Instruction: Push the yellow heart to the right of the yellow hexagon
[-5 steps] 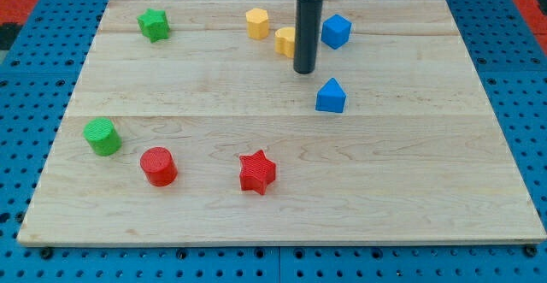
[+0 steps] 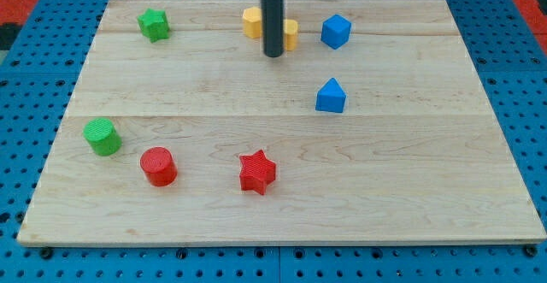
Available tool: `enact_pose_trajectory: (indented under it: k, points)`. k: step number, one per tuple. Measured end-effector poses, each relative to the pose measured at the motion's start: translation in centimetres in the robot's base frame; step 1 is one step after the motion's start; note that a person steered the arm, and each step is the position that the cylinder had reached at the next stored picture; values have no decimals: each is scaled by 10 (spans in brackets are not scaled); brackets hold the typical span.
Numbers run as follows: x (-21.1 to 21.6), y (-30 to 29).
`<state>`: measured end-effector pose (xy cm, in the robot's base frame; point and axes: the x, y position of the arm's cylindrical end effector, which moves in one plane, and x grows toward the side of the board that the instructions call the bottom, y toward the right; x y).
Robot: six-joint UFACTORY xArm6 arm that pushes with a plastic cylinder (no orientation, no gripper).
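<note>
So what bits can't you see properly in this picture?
- Yellow blocks: the rod stands in front of both. One shows only at its left, the other only at its right, so I can't tell which is the heart, or whether they touch.
- My tip: it sits just below the two yellow blocks; whether it touches either is unclear.
- The arm: cut off by the view's top edge.
</note>
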<state>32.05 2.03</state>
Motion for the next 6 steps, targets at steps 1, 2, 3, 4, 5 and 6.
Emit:
enact_pose_trajectory:
  k: [1,2,3,4,5,6]
  points:
    - [0,17]
    - [-36,7]
    - [-44,-3]
    - [-44,-4]
    - [-44,-4]
    - [-44,2]
